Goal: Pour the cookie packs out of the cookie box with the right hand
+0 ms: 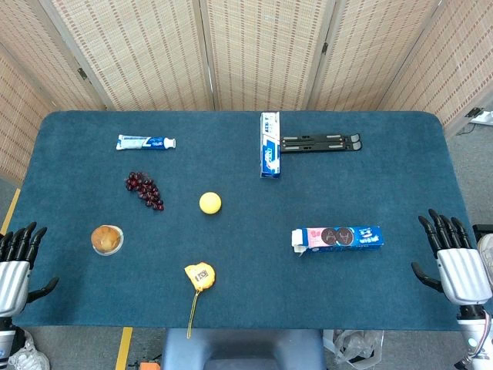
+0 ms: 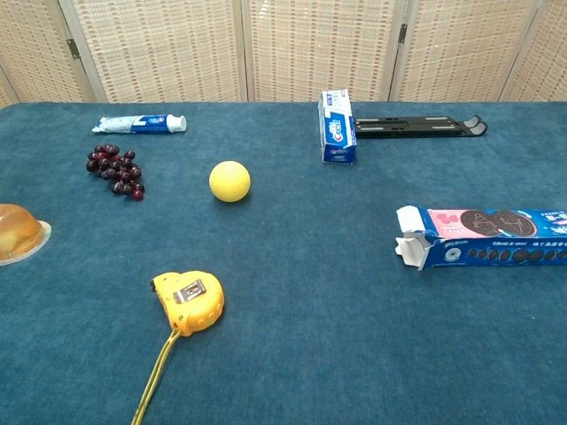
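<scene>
The blue and pink cookie box [image 1: 337, 237] lies flat on the blue table, right of centre, its opened white flap end pointing left. In the chest view the cookie box [image 2: 487, 235] reaches the right edge of the frame. No cookie packs show outside it. My right hand [image 1: 454, 260] hovers at the table's right edge, to the right of the box and apart from it, fingers spread and holding nothing. My left hand [image 1: 17, 262] is at the table's left edge, fingers also spread and bare. Neither hand shows in the chest view.
A yellow tape measure [image 1: 199, 276] lies near the front edge. A yellow ball [image 1: 209, 203], dark grapes [image 1: 145, 190], a bun in a dish [image 1: 106, 240], a toothpaste tube [image 1: 145, 142], a toothpaste box [image 1: 269, 144] and a black stand [image 1: 320, 142] lie further back.
</scene>
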Robot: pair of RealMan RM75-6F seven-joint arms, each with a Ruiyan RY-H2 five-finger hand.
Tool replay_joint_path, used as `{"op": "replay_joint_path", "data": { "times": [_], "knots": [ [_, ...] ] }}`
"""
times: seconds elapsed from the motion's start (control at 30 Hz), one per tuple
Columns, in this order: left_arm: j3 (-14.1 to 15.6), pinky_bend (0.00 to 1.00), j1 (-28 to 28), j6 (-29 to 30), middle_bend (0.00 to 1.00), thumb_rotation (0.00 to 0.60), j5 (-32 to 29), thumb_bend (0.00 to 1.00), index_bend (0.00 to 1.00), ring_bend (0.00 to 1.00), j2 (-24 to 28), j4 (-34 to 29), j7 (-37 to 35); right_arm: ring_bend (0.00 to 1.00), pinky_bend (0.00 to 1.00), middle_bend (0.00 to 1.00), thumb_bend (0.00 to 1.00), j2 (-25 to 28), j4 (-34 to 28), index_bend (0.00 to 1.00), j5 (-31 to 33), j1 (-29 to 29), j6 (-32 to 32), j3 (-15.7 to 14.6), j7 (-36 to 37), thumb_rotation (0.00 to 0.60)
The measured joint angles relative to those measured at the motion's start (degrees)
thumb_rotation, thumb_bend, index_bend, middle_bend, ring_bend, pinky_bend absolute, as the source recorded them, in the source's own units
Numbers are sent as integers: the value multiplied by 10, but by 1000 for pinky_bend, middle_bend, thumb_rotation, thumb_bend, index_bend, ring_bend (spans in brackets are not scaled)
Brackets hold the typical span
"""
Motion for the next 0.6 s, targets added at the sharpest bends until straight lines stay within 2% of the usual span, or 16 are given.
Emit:
{"op": "replay_joint_path", "data": {
  "times": [0.27, 0.47, 0.6],
  "knots": [
    [-5, 0, 0, -7, 0, 600, -19, 209, 0, 0, 1, -2, 5, 0, 0, 0, 331, -1, 2, 0, -12, 3, -3, -5, 4, 600],
    [-1, 0, -1, -4, 0, 600, 0, 209, 0, 0, 2, -4, 1, 0, 0, 0, 331, 0, 3, 2, -10, 5, -9, -6, 1, 600],
    [1, 0, -1, -5, 0, 600, -3, 210, 0, 0, 0, -2, 12, 0, 0, 0, 332, -5, 19, 111, -30, 10, 0, -5, 23, 600]
  ]
}}
